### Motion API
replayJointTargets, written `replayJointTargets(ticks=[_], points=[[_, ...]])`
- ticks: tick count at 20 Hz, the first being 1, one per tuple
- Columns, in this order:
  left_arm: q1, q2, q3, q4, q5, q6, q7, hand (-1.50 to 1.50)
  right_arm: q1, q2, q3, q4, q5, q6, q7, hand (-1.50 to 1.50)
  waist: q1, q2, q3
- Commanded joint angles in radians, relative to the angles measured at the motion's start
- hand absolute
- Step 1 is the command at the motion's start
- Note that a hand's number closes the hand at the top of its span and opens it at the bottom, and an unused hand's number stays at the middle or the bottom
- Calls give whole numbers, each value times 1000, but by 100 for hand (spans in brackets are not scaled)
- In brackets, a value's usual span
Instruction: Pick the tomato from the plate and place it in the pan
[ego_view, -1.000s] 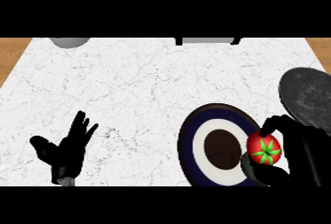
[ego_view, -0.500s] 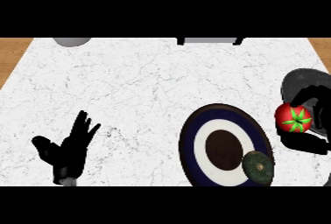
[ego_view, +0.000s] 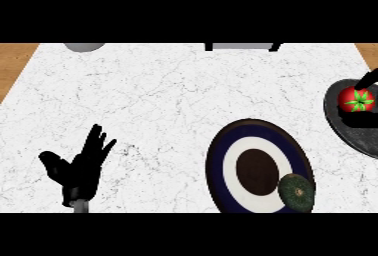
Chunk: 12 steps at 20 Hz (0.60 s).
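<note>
- The tomato (ego_view: 357, 99) is held between my right hand's fingers, over the pan (ego_view: 345, 131) at the right edge of the surface (ego_view: 162, 100), its green star facing up. I cannot tell whether it is resting on the pan's floor.
- My right robot hand (ego_view: 368, 78) is showing on both sides of the tomato, a finger at its far side and a thick black digit along its near side. It is pinching the tomato.
- The plate (ego_view: 221, 150) is lying nearer me, left of the pan.
- My left robot hand (ego_view: 77, 167) is resting spread at lower left, well apart, so I am judging the release to be the right one's job.
</note>
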Motion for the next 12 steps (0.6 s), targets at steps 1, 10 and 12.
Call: replayJointTargets(ticks=[1, 10, 12], points=[[30, -3, -8, -3, 2, -11, 10, 0, -167, -95, -74, 305, 7, -59, -91, 150, 18, 7, -3], [-25, 8, -3, 36, -7, -27, 18, 0, -319, -197, -207, 861, -86, -238, -435, 150, 35, 19, 0], [-33, -7, -20, 13, -11, -18, 31, 0, -341, -225, -118, 898, 85, -215, -209, -150, 54, 23, -2]])
